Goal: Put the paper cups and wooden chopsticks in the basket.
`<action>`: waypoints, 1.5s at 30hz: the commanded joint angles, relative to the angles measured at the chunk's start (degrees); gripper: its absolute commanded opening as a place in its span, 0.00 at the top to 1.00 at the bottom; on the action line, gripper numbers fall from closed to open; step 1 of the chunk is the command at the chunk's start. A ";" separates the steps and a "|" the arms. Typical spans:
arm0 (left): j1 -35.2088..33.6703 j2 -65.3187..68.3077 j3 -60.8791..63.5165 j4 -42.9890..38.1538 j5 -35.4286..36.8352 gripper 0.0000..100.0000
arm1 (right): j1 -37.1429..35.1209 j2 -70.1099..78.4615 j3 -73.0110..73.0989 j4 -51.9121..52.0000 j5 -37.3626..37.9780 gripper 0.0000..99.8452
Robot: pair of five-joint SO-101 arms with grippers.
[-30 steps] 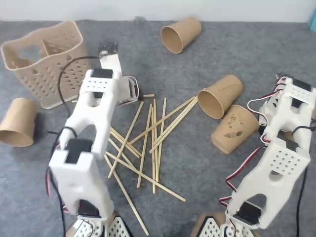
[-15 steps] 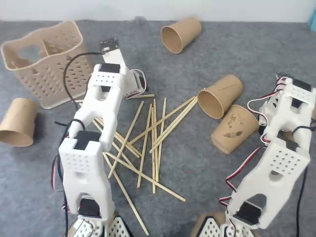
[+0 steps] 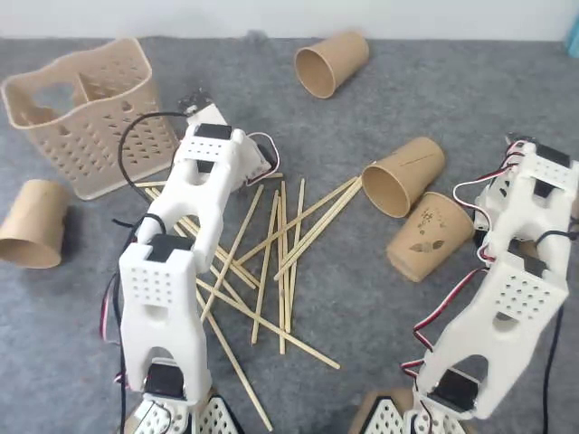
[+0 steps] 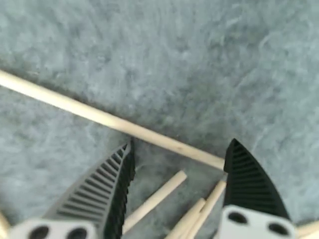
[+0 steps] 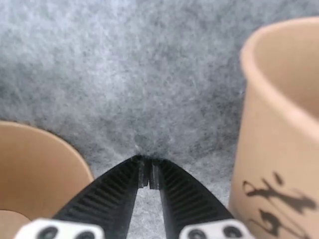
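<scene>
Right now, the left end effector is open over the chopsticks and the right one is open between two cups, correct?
No: the right end effector is shut, per the right wrist view. The rest holds.

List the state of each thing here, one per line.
basket: upright, nothing seen inside
far cup: on its side
plain middle cup: on its side
printed cup: on its side
cup by the basket: on its side
chopsticks: loose, flat on the mat
left gripper: open over chopsticks
right gripper: shut, empty
</scene>
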 commanded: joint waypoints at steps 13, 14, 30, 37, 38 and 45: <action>9.05 0.62 -4.79 1.67 2.73 0.99 | -2.68 2.68 -0.09 -2.59 -0.35 0.99; 10.02 0.62 -4.88 2.20 2.73 0.99 | -2.68 2.68 -0.09 -2.59 -0.35 0.99; 16.00 1.05 -16.31 13.19 -12.48 0.99 | -2.68 2.68 -0.09 -2.59 -0.53 0.99; 12.04 1.32 -24.40 13.01 -27.25 0.99 | -2.68 2.68 -0.09 -2.59 -0.70 0.99; 11.69 1.32 -25.54 12.92 -28.57 0.99 | -2.68 2.68 -0.09 -2.59 -0.79 0.99; 10.81 2.29 -28.09 6.86 -33.23 0.99 | -2.68 2.68 -0.09 -2.59 -0.79 0.99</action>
